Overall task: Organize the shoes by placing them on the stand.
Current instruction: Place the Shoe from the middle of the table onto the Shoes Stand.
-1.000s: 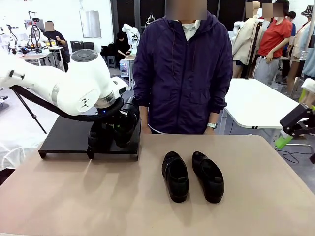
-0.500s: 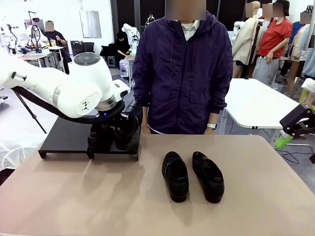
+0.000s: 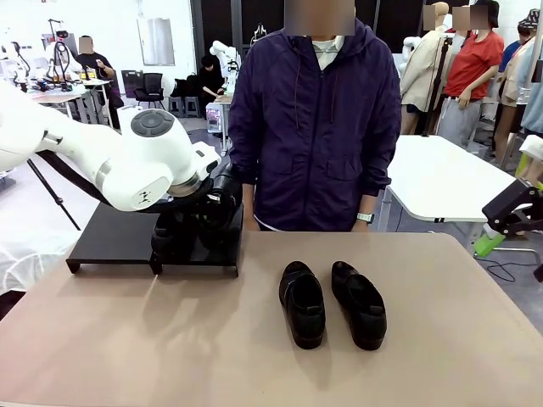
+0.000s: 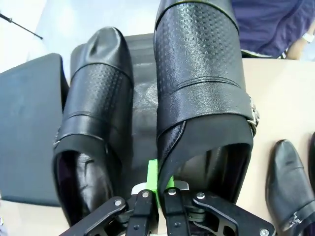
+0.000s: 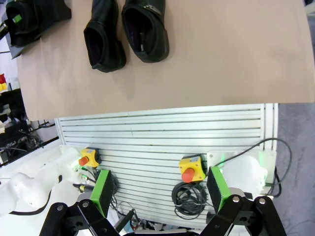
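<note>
Our left gripper [image 4: 158,184] clamped on a shoe [image 4: 202,98], at the stand's [image 3: 110,236] right edge — our right gripper [image 5: 160,191] spread apart

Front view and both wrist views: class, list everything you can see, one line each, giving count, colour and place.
shoes: four, glossy black; two side by side mid-table, two at the stand's right end
stand: one, matte black; table's far left
table: one, tan; between robot and person
stop buttons: two, red on yellow; on the white slatted panel
person: one, dark purple jacket; far side
left end effector: black, green pads; shut on one stand shoe's rim
right end effector: black, green pads; open, off the table's right side
</note>
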`<state>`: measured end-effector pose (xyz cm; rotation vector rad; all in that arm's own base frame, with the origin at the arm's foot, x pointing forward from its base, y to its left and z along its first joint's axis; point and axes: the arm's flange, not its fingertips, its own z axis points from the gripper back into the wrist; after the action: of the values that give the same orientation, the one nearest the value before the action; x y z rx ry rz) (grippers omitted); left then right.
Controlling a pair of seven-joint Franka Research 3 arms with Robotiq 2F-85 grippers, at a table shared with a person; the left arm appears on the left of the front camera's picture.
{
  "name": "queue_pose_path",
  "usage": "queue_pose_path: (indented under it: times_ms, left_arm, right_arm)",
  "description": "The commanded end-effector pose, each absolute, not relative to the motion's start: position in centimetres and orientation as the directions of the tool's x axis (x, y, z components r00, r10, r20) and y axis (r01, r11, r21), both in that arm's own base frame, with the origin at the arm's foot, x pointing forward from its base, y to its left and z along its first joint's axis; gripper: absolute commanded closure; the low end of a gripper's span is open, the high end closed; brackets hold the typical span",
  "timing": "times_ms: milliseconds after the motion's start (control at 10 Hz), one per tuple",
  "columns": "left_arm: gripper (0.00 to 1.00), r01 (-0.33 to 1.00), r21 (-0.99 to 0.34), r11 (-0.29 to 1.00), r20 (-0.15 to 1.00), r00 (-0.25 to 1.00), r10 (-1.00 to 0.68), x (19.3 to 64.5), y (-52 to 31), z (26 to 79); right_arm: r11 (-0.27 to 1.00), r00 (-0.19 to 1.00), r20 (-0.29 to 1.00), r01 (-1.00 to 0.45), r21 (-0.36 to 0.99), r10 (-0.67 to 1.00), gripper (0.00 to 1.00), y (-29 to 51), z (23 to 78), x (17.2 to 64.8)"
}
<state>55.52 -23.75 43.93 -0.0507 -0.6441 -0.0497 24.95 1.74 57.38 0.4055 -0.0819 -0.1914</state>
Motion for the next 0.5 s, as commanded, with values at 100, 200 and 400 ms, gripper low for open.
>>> queue_pose_path:
  times_ms: [100,200,400]
  left_arm:
    - [1.0,0.032,-0.035,0.999,0.618,0.786,-0.004,56.2,-24.1,43.9]
    - [1.0,0.026,-0.037,0.999,0.608,0.794,0.002,56.4,-24.1,43.4]
    - [1.0,0.017,-0.042,0.999,0.586,0.811,0.011,56.5,-24.2,42.8]
  right_arm:
    - [0.895,0.981,0.038,0.155,0.419,-0.188,0.0,1.7,57.7,25.1]
    - [0.895,0.981,0.038,0.155,0.419,-0.188,0.0,1.7,57.7,25.1]
    - [0.895,0.981,0.038,0.155,0.419,-0.188,0.0,1.7,57.7,25.1]
